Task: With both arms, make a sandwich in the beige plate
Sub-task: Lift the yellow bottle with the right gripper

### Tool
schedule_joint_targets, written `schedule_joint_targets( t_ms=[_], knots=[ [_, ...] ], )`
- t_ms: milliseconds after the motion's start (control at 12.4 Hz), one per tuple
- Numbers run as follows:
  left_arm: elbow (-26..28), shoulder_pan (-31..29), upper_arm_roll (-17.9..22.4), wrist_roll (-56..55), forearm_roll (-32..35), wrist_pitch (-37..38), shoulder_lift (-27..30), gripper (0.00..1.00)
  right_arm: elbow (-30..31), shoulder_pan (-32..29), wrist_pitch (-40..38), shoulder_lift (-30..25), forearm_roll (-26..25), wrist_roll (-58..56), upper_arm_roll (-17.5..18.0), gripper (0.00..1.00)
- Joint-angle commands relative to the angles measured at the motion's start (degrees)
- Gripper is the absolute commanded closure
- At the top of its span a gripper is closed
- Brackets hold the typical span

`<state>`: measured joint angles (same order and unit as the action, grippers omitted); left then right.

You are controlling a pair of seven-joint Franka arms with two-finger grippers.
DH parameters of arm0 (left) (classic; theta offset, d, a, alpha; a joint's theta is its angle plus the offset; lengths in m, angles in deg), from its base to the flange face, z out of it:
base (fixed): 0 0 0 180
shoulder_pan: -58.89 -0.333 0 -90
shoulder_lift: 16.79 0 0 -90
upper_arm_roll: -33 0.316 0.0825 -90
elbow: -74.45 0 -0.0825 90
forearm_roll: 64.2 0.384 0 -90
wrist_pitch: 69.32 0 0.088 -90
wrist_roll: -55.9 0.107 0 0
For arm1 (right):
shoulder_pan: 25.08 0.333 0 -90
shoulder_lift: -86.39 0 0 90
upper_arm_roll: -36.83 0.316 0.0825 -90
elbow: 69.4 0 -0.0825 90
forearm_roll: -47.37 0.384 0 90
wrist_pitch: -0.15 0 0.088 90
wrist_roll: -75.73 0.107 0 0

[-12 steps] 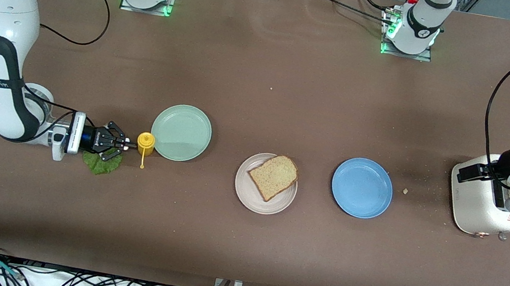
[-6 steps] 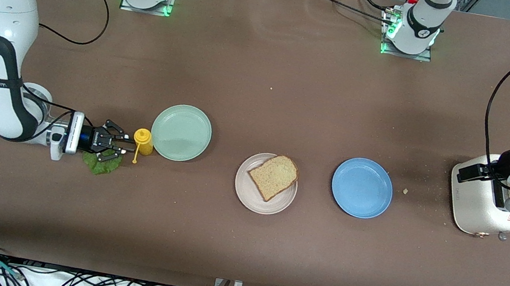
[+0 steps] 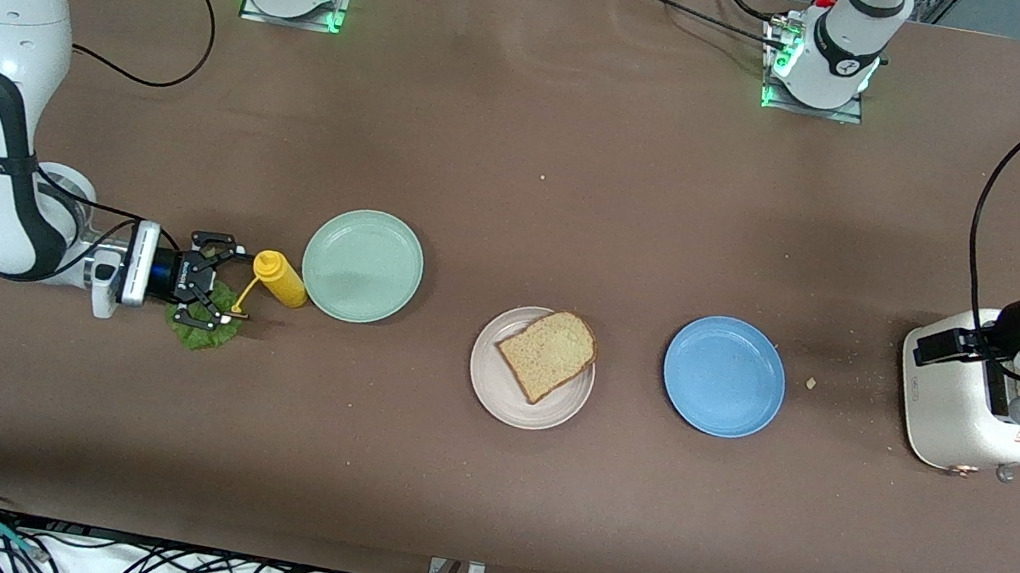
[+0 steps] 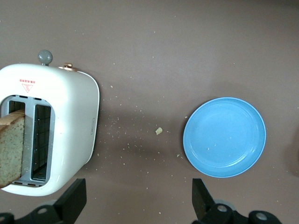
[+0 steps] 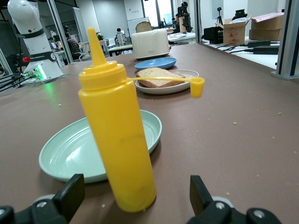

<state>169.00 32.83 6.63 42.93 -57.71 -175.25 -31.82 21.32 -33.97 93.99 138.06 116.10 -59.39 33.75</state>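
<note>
Since the jaws stand wide, a clean retreat matters.
Right gripper (image 3: 216, 291): open, beside mustard bottle (image 3: 279, 278), above lettuce leaf (image 3: 203, 334); avoid tipping it.
Left gripper (image 4: 138, 198): open, waiting over toaster (image 3: 962, 405).
Beige plate (image 3: 493, 397): holds one bread slice (image 3: 547, 353).

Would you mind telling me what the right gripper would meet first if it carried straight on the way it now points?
Most likely the yellow squeeze bottle, standing directly ahead of the open right gripper with the pale green plate just past it; the bottle looks very close.
</note>
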Motion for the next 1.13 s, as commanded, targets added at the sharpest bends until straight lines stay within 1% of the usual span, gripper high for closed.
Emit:
schedule_joint_targets(
  t_ms=[0, 81, 323, 484, 565, 645, 726, 887, 968, 1049],
  knots=[
    [0.1, -0.5, -0.3, 1.5, -0.3, -0.2, 0.0, 0.01, 0.8, 0.4, -1.4, -0.4, 0.2, -0.5, 0.3, 0.0],
    [0.0, -0.5, -0.3, 1.5, -0.3, -0.2, 0.0, 0.01, 0.8, 1.4, -1.3, -0.6, 0.8, -0.1, 0.3, 0.0],
    [0.1, -0.5, -0.3, 1.5, -0.3, -0.2, -0.1, 0.01, 1.6, 4.6, -0.3, -0.8, 4.9, 0.2, 0.3, 0.0],
    [0.1, -0.6, -0.3, 1.5, -0.3, -0.2, -0.1, 0.01, 2.6, 5.9, 1.4, -0.9, 6.9, 0.0, 0.3, 0.0],
    [0.1, -0.5, -0.3, 1.5, -0.3, -0.2, -0.1, 0.01, 2.9, 6.2, 1.6, -0.9, 7.8, 0.0, 0.3, 0.13],
    [0.1, -0.5, -0.3, 1.5, -0.3, -0.3, -0.2, 0.01, 3.0, 6.3, 1.7, -0.7, 8.2, -0.1, 0.3, 0.6],
    [0.1, -0.6, -0.3, 1.5, -0.3, -0.3, -0.3, 0.01, 3.1, 6.3, 2.6, -0.7, 8.2, -0.6, 0.3, 1.0],
    [0.0, -0.6, -0.3, 1.5, -0.3, -0.4, -0.4, 0.01, 2.9, 6.3, 4.7, -1.7, 7.1, 0.0, 0.3, 1.0],
    [0.1, -0.7, -0.3, 1.5, -0.3, -0.4, -0.5, 0.01, 3.1, 6.4, 7.4, -3.6, 4.3, 2.1, 0.2, 1.0],
    [0.1, -0.7, -0.3, 1.5, -0.3, -0.4, -0.5, 0.01, 3.3, 7.0, 9.5, -6.5, -2.2, 8.5, 0.3, 1.0]
  ],
)
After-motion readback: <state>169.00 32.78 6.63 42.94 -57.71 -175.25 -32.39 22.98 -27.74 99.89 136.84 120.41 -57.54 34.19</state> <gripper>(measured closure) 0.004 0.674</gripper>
